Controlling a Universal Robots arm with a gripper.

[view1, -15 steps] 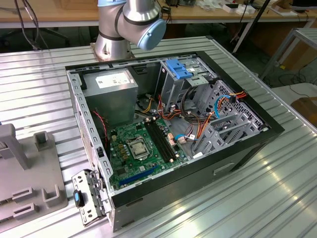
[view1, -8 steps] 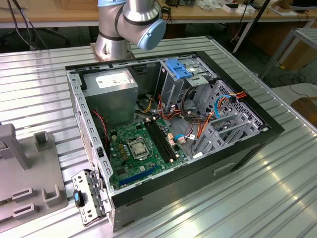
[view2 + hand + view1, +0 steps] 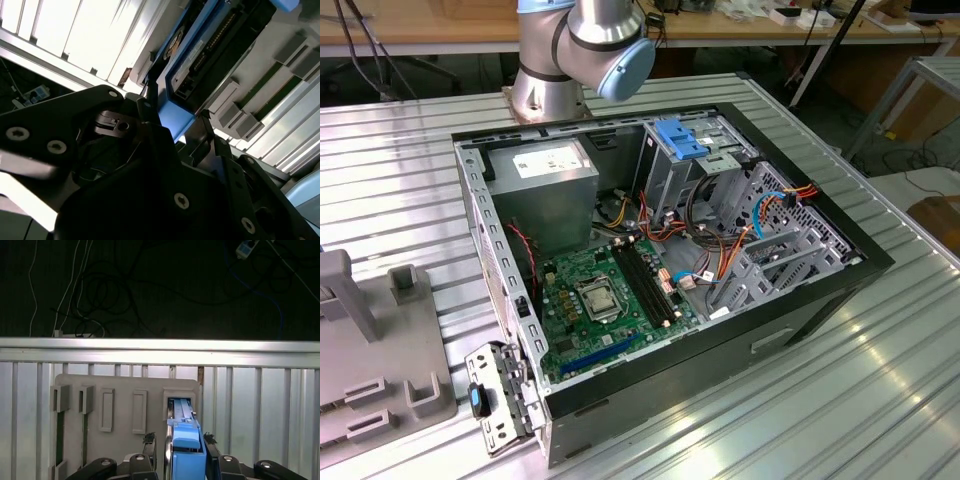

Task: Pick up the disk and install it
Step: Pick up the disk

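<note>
**Gripper astride the disk at the holding plate**

In both wrist views the black gripper (image 3: 179, 440) is set astride the disk (image 3: 186, 452), a flat grey metal hard drive clipped in a bright blue plastic carrier frame. Whether the gripper is clamped on the frame or merely close around it cannot be told. The disk stands on edge in the end pocket of a pale grey plastic holding plate (image 3: 125, 390), by the plate's corner. That plate lies on the ribbed silver metal table (image 3: 260, 405), close to the table's edge rail, with its other slots in a row beside the disk.

In the exterior view a black, open desktop computer case (image 3: 800, 330) lies on its side in the middle of the table. A blue plastic bracket (image 3: 682, 138) sits on the grey drive cage at the case's far edge. The grey and blue robot arm (image 3: 590, 50) rises from the table's far edge, just behind the case.
</note>
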